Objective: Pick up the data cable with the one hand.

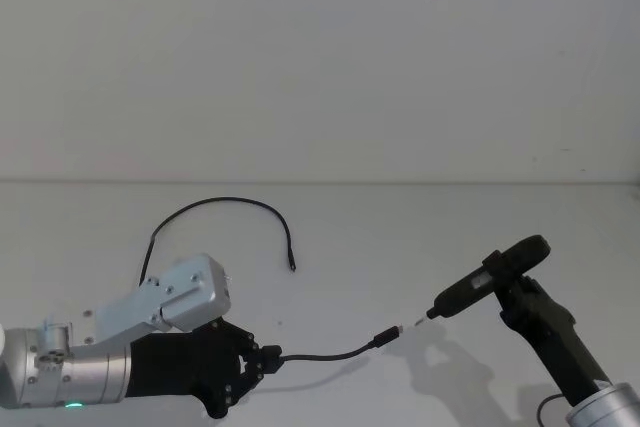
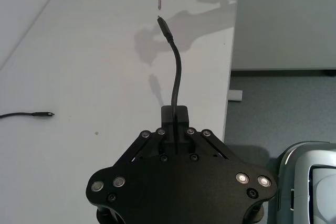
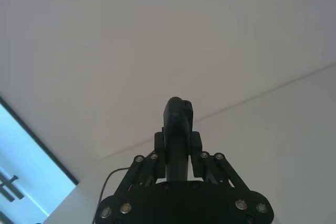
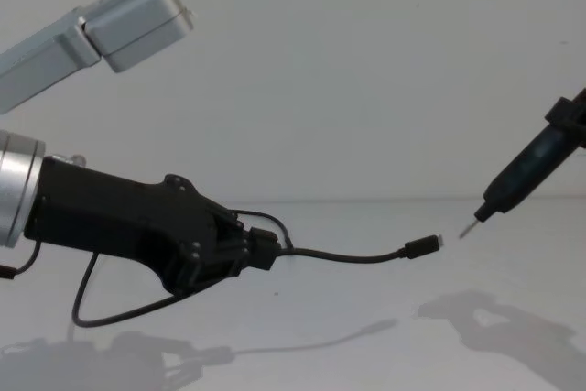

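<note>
Working hand: your left gripper (image 1: 262,357), a black plastic two-fingered claw on a thick silver arm, sits low at the near left of the white tabletop (image 1: 430,227).
Its fingers: pressed together on the data cable (image 1: 330,354), a long thin black flexible cord, pinching it a short way back from one end.
Held end: the cord juts from the claw toward the right, clear of the tabletop with its shadow beneath it. Its metal-tipped plug (image 1: 387,337) hangs just short of the tool tip.
Trailing end: the rest runs back under the arm and arcs over the tabletop, where the far plug (image 1: 292,265) lies flat.
Other hand: your right gripper (image 1: 512,285) is raised at the right, fingers clamped round a slim black pen-like tool (image 1: 465,292) with a silver tip.
Done: the grasp looks made and one end is up.
Left: by my reading, you need to bring the held plug and the tool tip together.
</note>
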Robot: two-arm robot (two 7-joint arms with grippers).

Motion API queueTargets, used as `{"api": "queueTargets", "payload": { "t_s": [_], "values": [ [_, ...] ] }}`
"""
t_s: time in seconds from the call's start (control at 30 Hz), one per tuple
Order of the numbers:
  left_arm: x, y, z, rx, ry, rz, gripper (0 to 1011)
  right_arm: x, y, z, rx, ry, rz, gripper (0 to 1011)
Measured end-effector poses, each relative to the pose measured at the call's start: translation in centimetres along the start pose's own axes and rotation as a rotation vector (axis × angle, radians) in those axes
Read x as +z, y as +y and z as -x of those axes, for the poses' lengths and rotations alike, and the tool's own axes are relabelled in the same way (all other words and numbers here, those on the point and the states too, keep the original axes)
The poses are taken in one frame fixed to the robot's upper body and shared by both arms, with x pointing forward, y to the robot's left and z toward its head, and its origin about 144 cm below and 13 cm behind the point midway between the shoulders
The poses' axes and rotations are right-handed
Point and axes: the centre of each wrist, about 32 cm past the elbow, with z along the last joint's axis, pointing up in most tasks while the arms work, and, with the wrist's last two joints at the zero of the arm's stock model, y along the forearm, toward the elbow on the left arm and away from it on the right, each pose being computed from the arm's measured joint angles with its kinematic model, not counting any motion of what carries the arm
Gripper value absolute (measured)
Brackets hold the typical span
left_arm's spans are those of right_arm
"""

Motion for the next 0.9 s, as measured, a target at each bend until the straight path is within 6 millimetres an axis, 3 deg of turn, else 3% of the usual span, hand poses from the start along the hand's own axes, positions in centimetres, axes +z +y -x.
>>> {"api": "queueTargets", "payload": {
  "t_s": [0.9],
  "values": [
    [-0.01, 0.02, 0.00, 0.000, 0.000, -0.001, 44, 0.03, 0.37, -0.45, 0.093, 0.012, 0.030, 263]
  ]
}}
